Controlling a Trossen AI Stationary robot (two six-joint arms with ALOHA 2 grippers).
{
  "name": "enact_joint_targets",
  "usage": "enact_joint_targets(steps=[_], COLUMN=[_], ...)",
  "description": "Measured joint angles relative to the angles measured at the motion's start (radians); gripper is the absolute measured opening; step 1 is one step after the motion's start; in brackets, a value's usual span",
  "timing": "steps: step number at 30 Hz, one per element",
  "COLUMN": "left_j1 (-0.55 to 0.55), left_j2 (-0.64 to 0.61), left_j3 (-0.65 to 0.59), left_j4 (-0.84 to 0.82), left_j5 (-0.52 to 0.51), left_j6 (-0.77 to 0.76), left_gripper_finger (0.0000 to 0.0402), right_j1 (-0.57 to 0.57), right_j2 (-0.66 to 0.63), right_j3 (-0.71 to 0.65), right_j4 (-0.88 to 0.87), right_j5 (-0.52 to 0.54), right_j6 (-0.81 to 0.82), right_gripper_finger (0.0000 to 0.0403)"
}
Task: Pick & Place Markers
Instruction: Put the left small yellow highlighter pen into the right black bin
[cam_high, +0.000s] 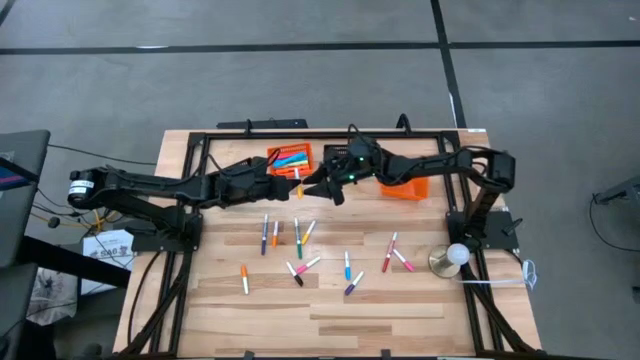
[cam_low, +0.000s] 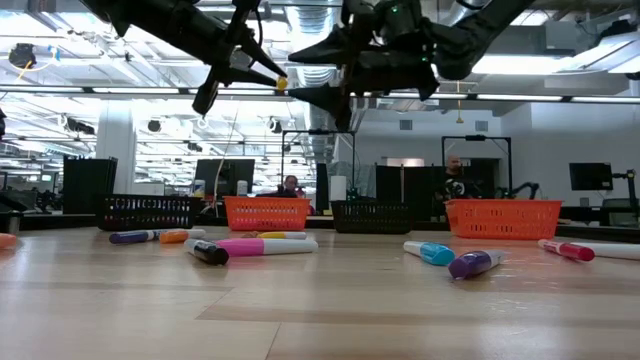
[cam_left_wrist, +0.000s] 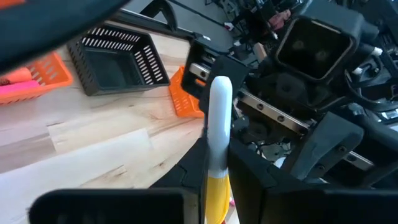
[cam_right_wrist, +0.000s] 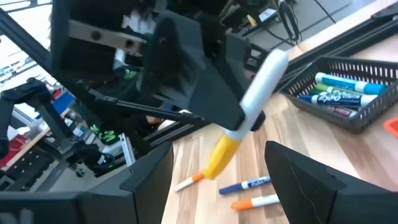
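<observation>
High above the table's far middle, my left gripper (cam_high: 297, 180) is shut on a marker (cam_left_wrist: 217, 118) that has a white barrel and a yellow cap (cam_right_wrist: 222, 152). My right gripper (cam_high: 322, 186) has come in from the right and stands open. In the right wrist view its fingers stand on either side of the marker, with no touch showing. Many other markers (cam_high: 300, 240) in several colours lie flat on the wooden table (cam_high: 400, 320), nearer the front. My left gripper pinches the marker between its two fingers about where the white barrel meets the yellow cap (cam_left_wrist: 214, 168). The fingers come roughly level from the table's left and lie across the marker. The marker is lifted clear, tilted, with both ends sticking out of the hold.
At the far middle an orange basket (cam_high: 290, 158) holds markers, and a second orange basket (cam_high: 405, 187) sits under the right arm. An empty black mesh basket stands between them, and one holding markers (cam_right_wrist: 348, 93) stands to their left. A round-based object (cam_high: 452, 258) stands at the right. People (cam_low: 290, 185) sit beyond the table.
</observation>
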Motion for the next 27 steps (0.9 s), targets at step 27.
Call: enact_joint_targets(steps=[27], left_j1=[0.003], left_j2=[0.000], left_j3=[0.000], left_j4=[0.036], left_j5=[-0.008], left_j6=[0.023], left_gripper_finger=[0.0049], right_j1=[0.011], right_j2=[0.036], right_j3=[0.064], right_j4=[-0.036], right_j5=[0.047], right_j6=[-0.002], right_gripper_finger=[0.0229])
